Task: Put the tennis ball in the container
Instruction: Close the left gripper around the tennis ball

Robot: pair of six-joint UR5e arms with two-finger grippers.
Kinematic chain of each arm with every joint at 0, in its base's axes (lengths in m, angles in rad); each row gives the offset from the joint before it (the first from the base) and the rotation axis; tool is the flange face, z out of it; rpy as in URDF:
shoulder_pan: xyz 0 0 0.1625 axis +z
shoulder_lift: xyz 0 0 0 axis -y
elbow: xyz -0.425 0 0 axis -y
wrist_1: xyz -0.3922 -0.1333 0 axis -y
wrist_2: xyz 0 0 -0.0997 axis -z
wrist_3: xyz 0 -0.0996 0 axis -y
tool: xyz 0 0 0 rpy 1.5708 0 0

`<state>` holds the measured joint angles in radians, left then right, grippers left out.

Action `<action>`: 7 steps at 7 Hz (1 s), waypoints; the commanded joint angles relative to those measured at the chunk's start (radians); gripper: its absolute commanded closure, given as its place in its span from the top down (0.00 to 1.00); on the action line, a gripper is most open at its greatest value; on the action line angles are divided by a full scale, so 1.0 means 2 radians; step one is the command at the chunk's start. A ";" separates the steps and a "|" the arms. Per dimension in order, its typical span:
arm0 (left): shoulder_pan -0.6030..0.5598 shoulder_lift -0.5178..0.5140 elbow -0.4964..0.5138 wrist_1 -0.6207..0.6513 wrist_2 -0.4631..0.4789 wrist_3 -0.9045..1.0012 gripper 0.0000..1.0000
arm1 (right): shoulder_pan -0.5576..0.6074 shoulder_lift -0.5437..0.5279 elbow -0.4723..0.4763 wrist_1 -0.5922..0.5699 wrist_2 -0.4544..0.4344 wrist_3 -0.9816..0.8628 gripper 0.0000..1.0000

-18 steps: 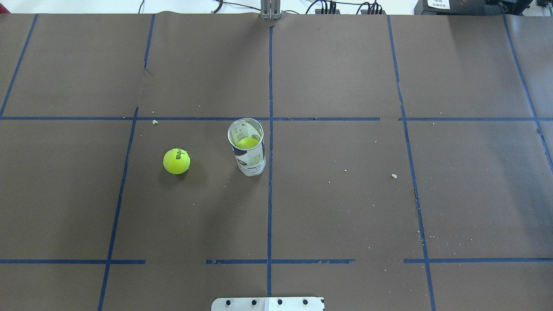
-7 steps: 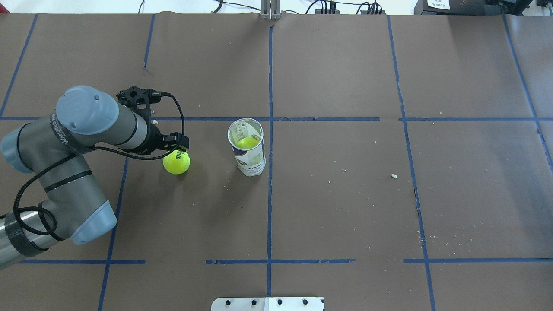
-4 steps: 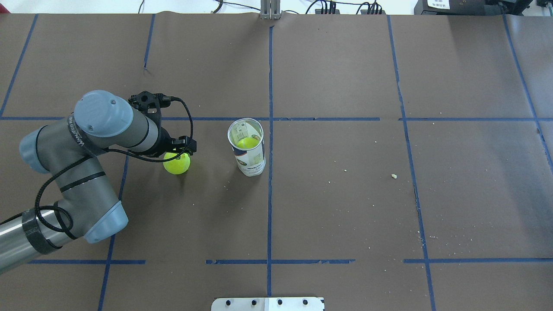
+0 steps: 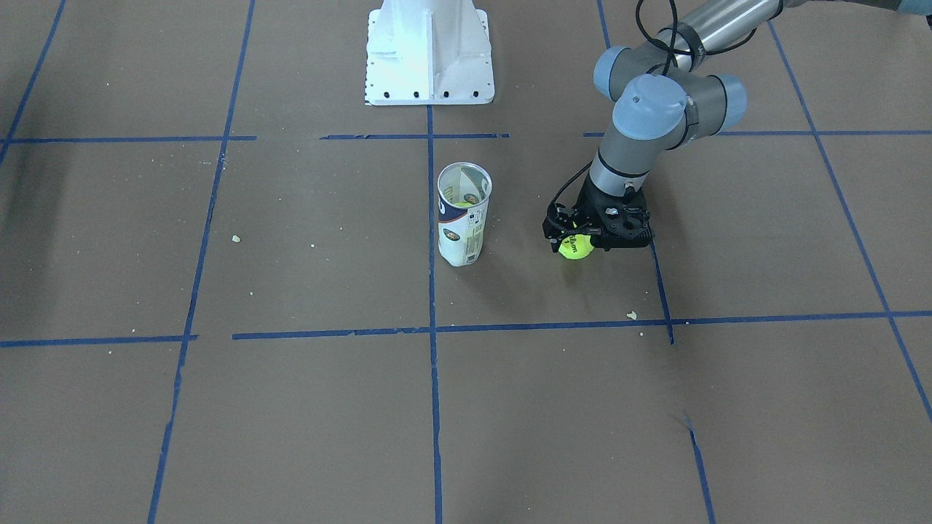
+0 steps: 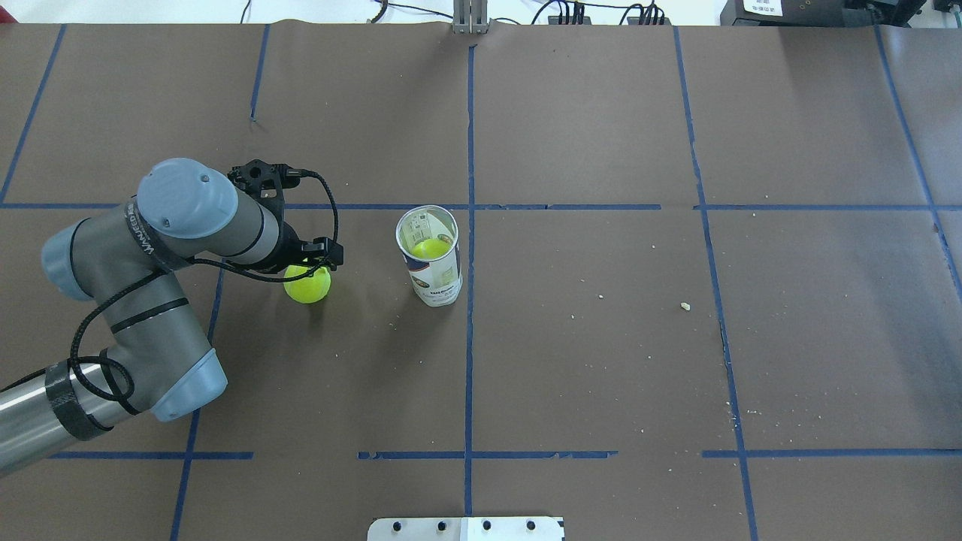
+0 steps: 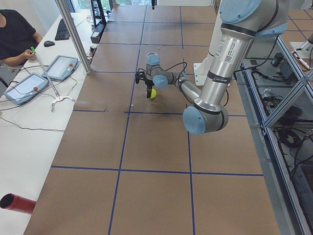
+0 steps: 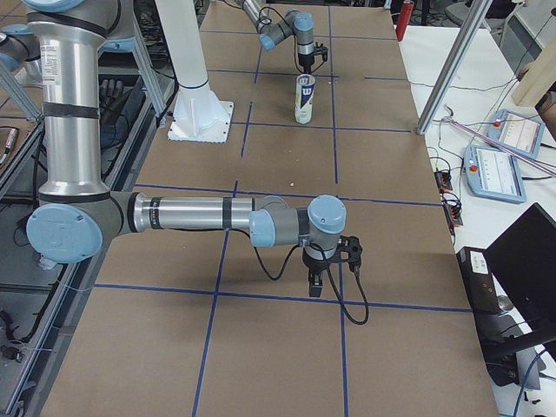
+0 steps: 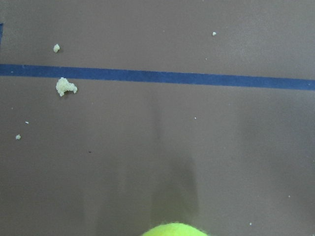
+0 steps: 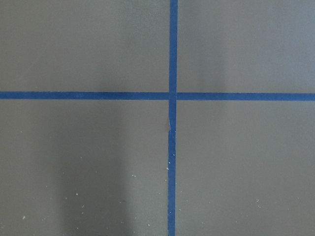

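left gripper (image 4: 580, 242) is set right over the tennis ball (image 4: 575, 250), right of centre; how open it is can't be told. container (image 4: 463, 218) is seen upright mid-frame.

I'm looking down on brown paper sheeting (image 5: 601, 113) spread beneath my left gripper (image 4: 579, 240), crossed by dark-blue tape lines (image 5: 470, 338). A pale crumbly lump (image 8: 66, 86) lies near the gripper, just beside one tape line. A white metal pedestal (image 4: 429, 51) stands well apart from it. Small pale specks (image 5: 685, 306) dot the paper farther off.
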<state>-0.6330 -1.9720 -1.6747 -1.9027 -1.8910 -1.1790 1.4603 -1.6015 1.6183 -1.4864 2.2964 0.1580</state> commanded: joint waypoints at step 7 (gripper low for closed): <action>-0.005 0.005 -0.043 0.019 -0.003 0.000 0.00 | 0.000 0.000 0.000 0.000 0.000 0.000 1.00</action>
<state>-0.6339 -1.9654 -1.7067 -1.8887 -1.8960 -1.1892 1.4604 -1.6015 1.6183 -1.4864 2.2964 0.1580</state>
